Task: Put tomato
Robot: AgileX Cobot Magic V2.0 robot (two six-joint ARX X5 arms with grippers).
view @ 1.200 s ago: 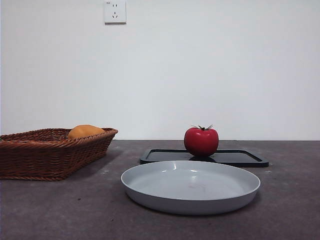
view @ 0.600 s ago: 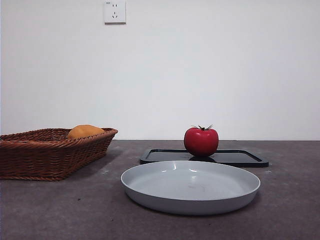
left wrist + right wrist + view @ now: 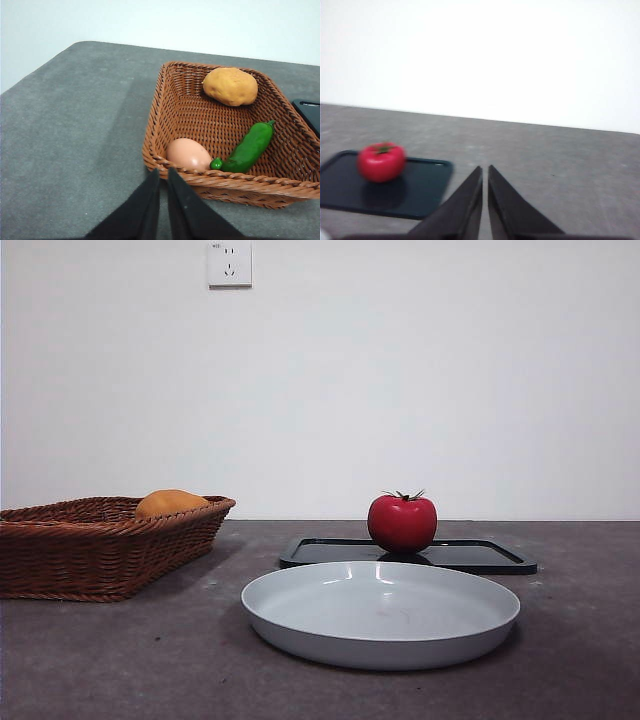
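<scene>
The glossy red tomato [image 3: 402, 523] with its green stem stands on a flat black tray [image 3: 470, 556] behind a grey plate [image 3: 380, 615]. The right wrist view shows the tomato [image 3: 381, 161] on the same tray [image 3: 420, 192], some way ahead of my right gripper [image 3: 485, 170], which is shut and holds nothing. My left gripper [image 3: 163, 172] is shut too, hovering just outside the near rim of a wicker basket [image 3: 165, 107]. Neither arm shows in the front view.
The wicker basket [image 3: 60, 550] at the left holds an orange-yellow potato [image 3: 230, 86], a green pepper [image 3: 247, 147] and a pale egg [image 3: 189, 154]. A wall socket [image 3: 230, 262] is on the white wall behind the dark table.
</scene>
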